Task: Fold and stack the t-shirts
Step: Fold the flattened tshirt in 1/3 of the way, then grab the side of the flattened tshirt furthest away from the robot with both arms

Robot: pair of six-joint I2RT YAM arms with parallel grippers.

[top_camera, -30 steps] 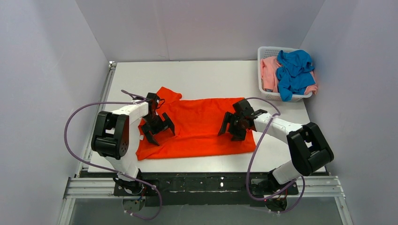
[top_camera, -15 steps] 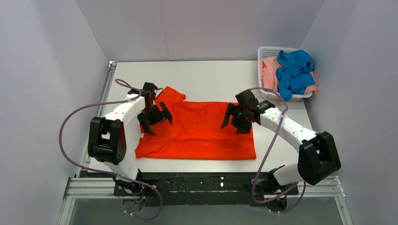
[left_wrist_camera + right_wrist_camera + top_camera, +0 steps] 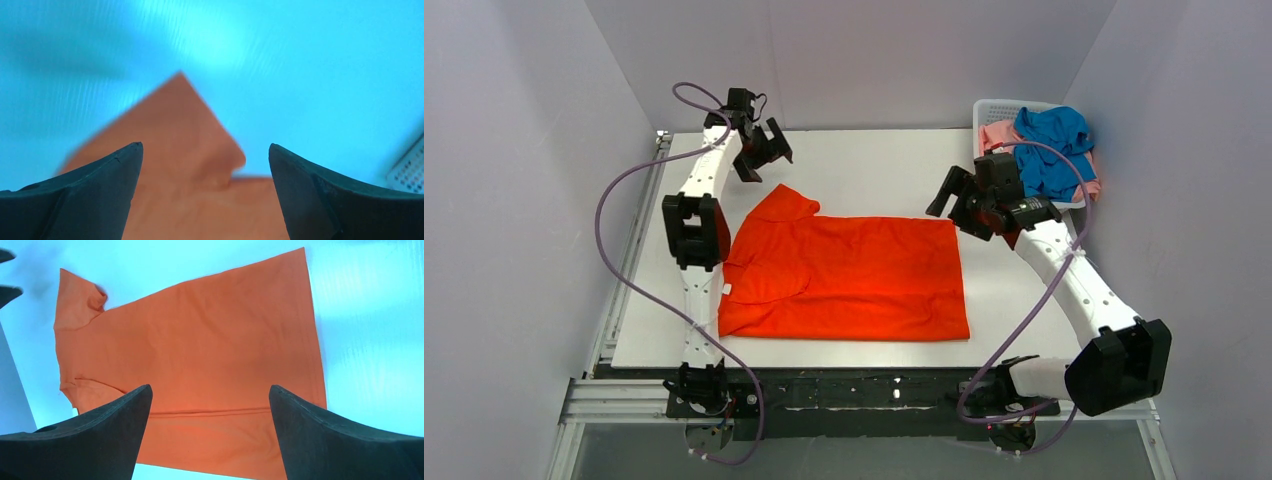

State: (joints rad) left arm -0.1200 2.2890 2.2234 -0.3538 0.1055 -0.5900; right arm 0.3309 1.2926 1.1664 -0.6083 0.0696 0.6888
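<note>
Two robot arms reach over a white table (image 3: 874,165) inside a pale-walled enclosure. The left end effector (image 3: 764,160) hangs near the table's far left corner with its two dark fingers spread wide and nothing between them. The right end effector (image 3: 952,208) hangs on the far right side, its fingers likewise spread apart and empty.

A bright orange-red t-shirt (image 3: 849,275) lies flat on the table between the two arms; it sits on the near side of the left end effector and to the left of the right end effector, touching neither. Its body forms a broad rectangle; one short sleeve (image 3: 782,203) points toward the left end effector, and in the left wrist view, which is blurred, that sleeve shows as an orange wedge between the parted fingers. The right wrist view looks down on almost the whole shirt, framed by its open fingers; a seam or fold line runs across the cloth near its lower edge.

Just to the right of the right end effector, at the table's far right corner, stands a white slotted basket (image 3: 989,105); a bright blue t-shirt (image 3: 1049,150) is heaped in it, lying over a pale pink t-shirt (image 3: 996,140); both are crumpled.
</note>
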